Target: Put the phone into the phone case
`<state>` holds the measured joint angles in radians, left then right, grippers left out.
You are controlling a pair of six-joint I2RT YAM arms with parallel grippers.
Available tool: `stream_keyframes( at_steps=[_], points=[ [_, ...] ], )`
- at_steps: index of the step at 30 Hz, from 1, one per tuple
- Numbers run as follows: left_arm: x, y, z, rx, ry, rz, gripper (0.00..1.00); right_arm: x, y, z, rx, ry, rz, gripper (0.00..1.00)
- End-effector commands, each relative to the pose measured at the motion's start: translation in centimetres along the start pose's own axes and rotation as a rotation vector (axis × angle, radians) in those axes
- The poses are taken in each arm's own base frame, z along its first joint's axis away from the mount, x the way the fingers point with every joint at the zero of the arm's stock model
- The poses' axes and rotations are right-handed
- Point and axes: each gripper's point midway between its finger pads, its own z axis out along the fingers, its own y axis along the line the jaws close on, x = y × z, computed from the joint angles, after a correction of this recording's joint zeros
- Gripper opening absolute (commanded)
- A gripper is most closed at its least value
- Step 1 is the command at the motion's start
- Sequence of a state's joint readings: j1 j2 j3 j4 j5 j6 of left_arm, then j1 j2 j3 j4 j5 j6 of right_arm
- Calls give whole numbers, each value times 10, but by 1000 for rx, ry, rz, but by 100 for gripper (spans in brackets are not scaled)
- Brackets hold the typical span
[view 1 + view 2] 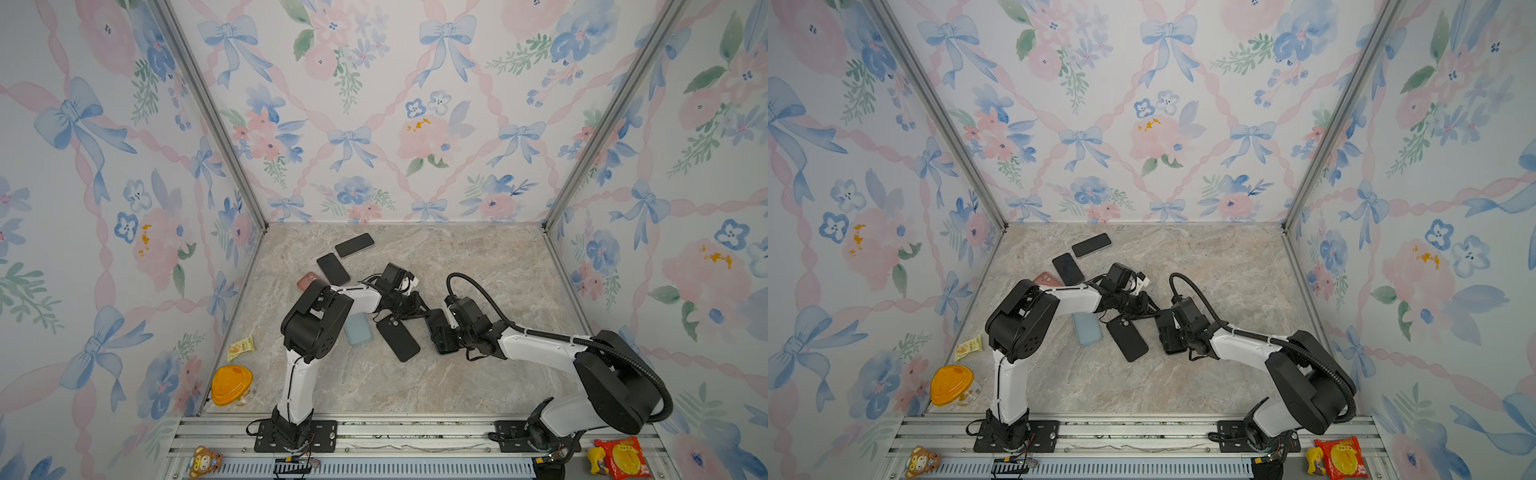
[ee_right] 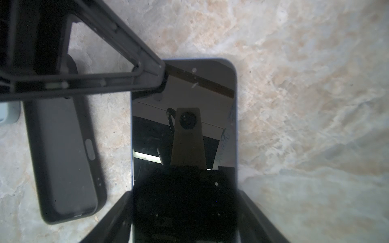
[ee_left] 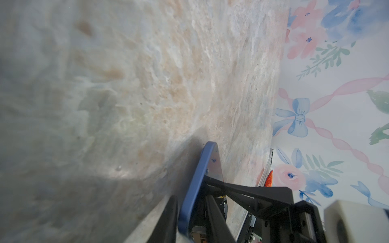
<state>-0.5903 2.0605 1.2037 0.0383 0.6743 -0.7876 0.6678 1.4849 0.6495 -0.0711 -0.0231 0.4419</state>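
Right wrist view: blue-rimmed dark-glass phone (image 2: 185,126) gripped widthwise by right claw (image 2: 185,193), far corner between left claw's closing fingers; just beside black soft phone case (image 2: 61,147), long axes parallel.

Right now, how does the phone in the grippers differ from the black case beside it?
The phone is glossy with a blue rim; the black case is matte. The phone is clamped by the right gripper; the case lies ungripped. Both are oblong, side by side.
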Motion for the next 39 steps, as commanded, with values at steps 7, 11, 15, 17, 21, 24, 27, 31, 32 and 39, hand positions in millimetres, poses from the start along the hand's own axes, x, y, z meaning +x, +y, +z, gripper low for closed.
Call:
stream_keyframes(
  at_steps=[7,11,15,17,21,24,27,31,32,39],
  points=[
    [13,1,9,79,19,-10,12,22,-10,5,26,88,8,66],
    [15,2,6,82,14,-9,6,21,-9,5,26,85,5,66],
    [15,2,4,84,10,-9,3,20,-8,4,26,85,-1,68],
    [16,2,3,84,9,-8,2,18,-7,2,23,83,-6,70],
    [16,0,2,90,10,5,1,12,-1,-5,4,66,-2,78],
    [16,-1,2,90,7,8,0,6,1,-15,2,35,16,84],
    [14,-3,1,91,3,12,0,0,0,-28,8,-3,53,87],
    [11,-9,0,100,-6,18,0,-5,1,-47,-11,-70,154,89],
    [11,-10,-1,102,-9,19,0,-6,1,-52,-22,-93,194,88],
    [0,-34,-16,165,-83,5,0,-7,-4,-87,-82,-216,406,87]
  ],
)
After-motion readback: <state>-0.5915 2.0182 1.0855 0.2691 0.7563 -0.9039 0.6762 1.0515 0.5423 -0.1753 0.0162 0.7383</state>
